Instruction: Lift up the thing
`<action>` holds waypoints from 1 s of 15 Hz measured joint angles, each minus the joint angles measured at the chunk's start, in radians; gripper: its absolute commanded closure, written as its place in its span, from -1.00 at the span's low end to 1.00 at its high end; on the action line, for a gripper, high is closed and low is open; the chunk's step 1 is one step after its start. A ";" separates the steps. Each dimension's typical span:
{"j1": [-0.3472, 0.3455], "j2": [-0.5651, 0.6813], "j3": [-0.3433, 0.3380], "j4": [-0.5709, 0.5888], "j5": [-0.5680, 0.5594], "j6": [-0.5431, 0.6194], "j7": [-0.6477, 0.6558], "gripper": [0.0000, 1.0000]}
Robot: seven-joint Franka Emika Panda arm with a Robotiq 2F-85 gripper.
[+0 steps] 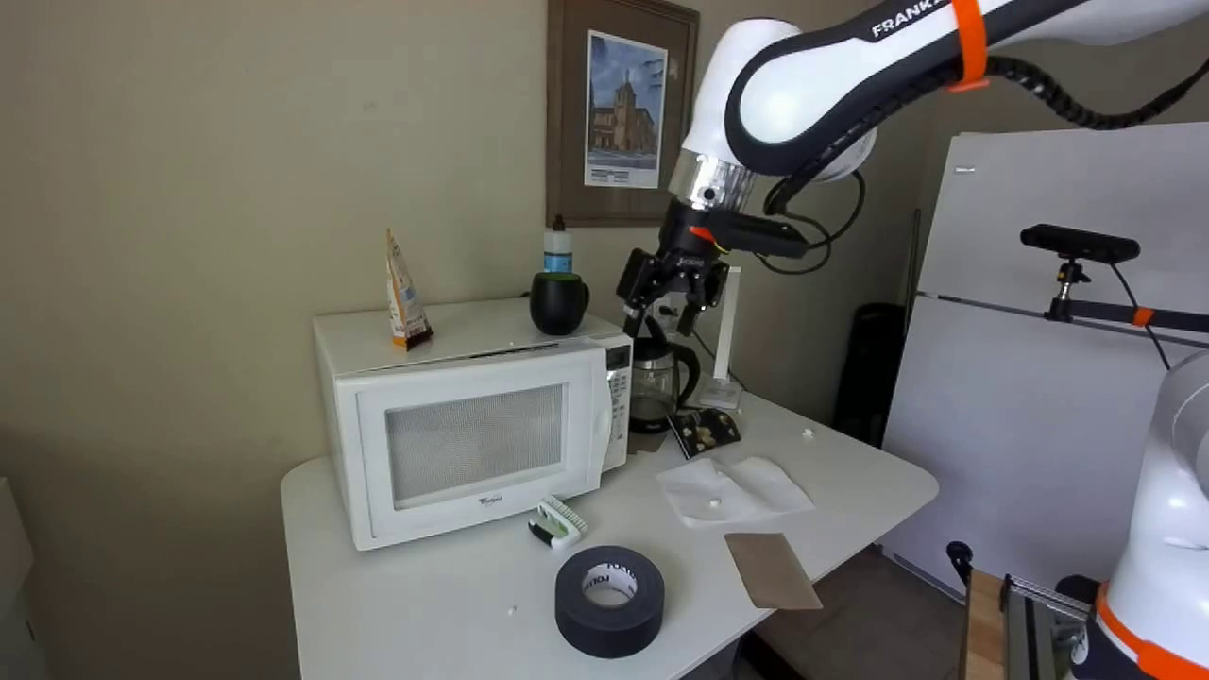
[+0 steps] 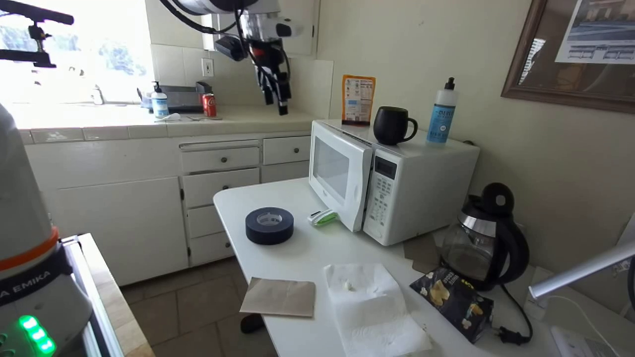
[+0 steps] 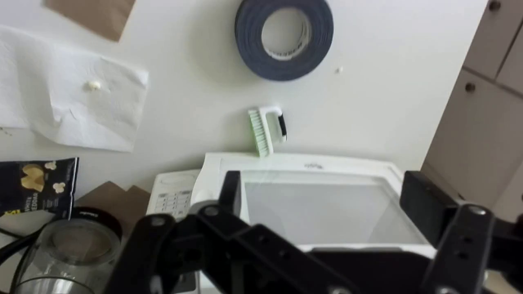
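1. Progress, as I judge it: hardly begun. The tool [image 3: 322,195] hangs high above the surface [image 1: 425,604], its two fingers [image 3: 231,192] wide apart, with nothing held between them.
2. Left to do: coming down to an object, gripping it and raising it, so in effect the whole lift.
3. Where the thing is: the sentence does not name it, and I cannot tell which is meant. My best candidates are the roll of tape [image 1: 609,630], near the robot-side edge; the brush [image 3: 261,132], farther in from that edge, just before the microwave [image 1: 477,439]; and the mug [image 1: 557,304], on top of the microwave, which stands along the wall-side edge.
4. Candidates, counted: one roll of tape, one brush, one mug.
5. Along the wall-side edge: one microwave, bearing the mug, one bottle [image 2: 441,119] and one upright pouch [image 2: 358,99]; then one glass kettle [image 2: 469,248], one black snack bag [image 2: 454,302] just beside it, and, it seems, one lamp [image 1: 728,326].
6. Elsewhere on the surface: one paper towel [image 2: 372,317], inward of the robot-side edge; one brown sheet [image 2: 278,297], jutting past that edge; one more brown piece [image 2: 420,250] between microwave and kettle. Loose white bits [image 1: 808,433]: several, too small to count surely.
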State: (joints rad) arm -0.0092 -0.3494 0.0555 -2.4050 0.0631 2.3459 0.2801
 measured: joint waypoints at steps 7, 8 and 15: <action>-0.008 0.175 -0.375 -0.028 0.490 0.269 -0.536 -1.00; -0.002 0.204 -0.426 -0.017 0.571 0.266 -0.606 -1.00; -0.035 0.347 -0.557 0.087 0.799 0.161 -0.771 -1.00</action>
State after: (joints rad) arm -0.0443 -0.0022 -0.5017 -2.3181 0.8618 2.5071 -0.4906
